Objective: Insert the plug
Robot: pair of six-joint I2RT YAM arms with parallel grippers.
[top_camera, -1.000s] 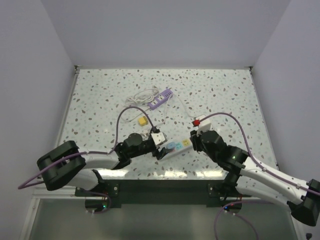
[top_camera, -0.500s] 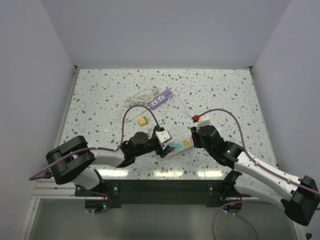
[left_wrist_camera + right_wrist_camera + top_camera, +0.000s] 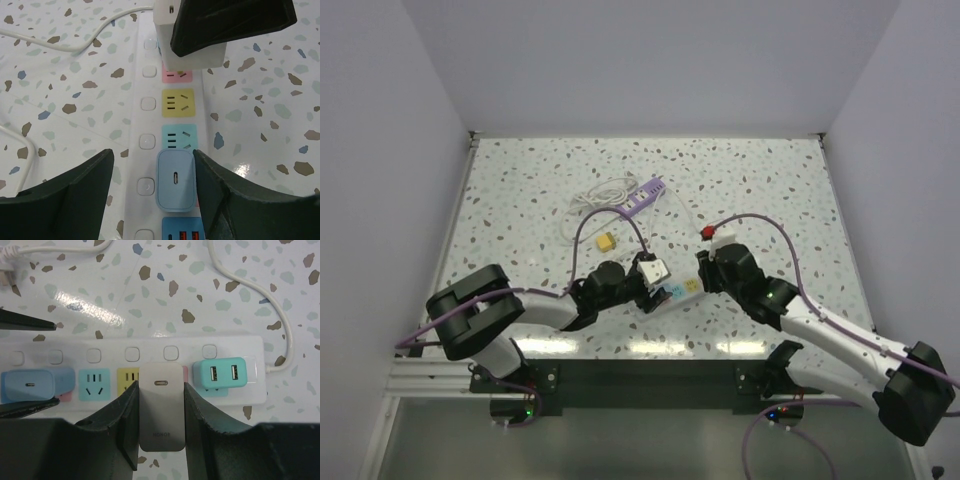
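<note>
A white power strip (image 3: pixel 680 291) lies between both arms, with coloured sockets (image 3: pixel 177 101). My right gripper (image 3: pixel 160 387) is shut on a grey-white plug (image 3: pixel 161 412) with a USB-C port. That plug stands at the pink socket (image 3: pixel 177 75), between the yellow socket (image 3: pixel 126 376) and a teal USB adapter (image 3: pixel 219 375). Its prongs are hidden. A light blue plug (image 3: pixel 176 180) sits in the strip between the fingers of my left gripper (image 3: pixel 152 154). The left jaws are open: the right finger (image 3: pixel 220 185) is against the blue plug, the left finger (image 3: pixel 75 185) well clear of it.
A purple power strip (image 3: pixel 645 196) with a coiled white cable (image 3: pixel 600 193) lies farther back. A small yellow block (image 3: pixel 606 242) rests on the speckled table, and a red piece (image 3: pixel 711 233) is on my right gripper. The strip's white cord (image 3: pixel 250 285) curves away behind it.
Both grippers have closed in on the strip. The left one slid right along it to the light blue plug and its jaws narrowed a little. The right one carried the white plug down.
</note>
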